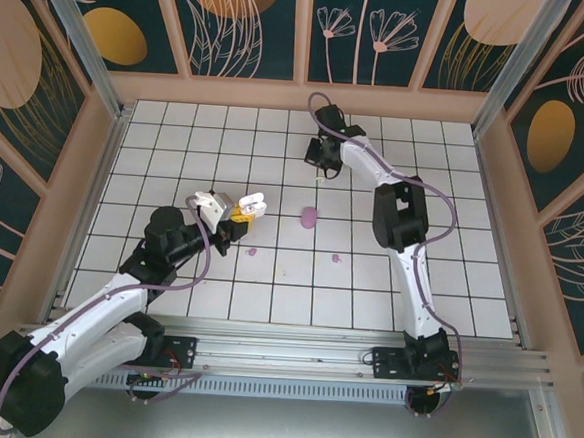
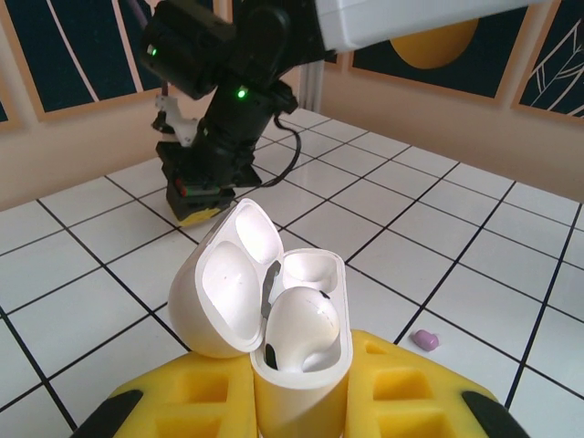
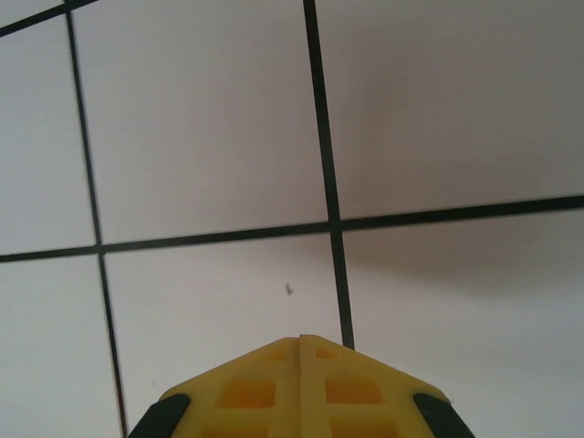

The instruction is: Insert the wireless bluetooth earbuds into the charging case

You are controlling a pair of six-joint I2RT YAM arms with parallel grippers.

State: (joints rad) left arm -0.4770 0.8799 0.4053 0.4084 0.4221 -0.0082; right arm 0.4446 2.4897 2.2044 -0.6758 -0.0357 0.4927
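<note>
My left gripper [image 2: 301, 376] is shut on a white charging case [image 2: 306, 365] that stands upright between its yellow fingers [image 2: 182, 383], lid [image 2: 224, 278] swung open to the left. One white earbud [image 2: 301, 324] sits in the case's near slot, and the far slot [image 2: 310, 269] is empty. In the top view this gripper [image 1: 238, 213] holds the case [image 1: 254, 203] left of centre. A pale purple earbud [image 2: 425, 340] lies on the tile to its right. My right gripper [image 3: 315, 340] is shut and empty, low over a bare white tile at the far middle [image 1: 319, 167].
A purple case [image 1: 309, 217] lies mid-table. Two small purple earbuds [image 1: 253, 250] [image 1: 336, 256] lie on tiles nearer the front. The right arm's wrist and gripper [image 2: 203, 205] stand just beyond the held case. Wooden walls [image 1: 300, 97] ring the tiled floor.
</note>
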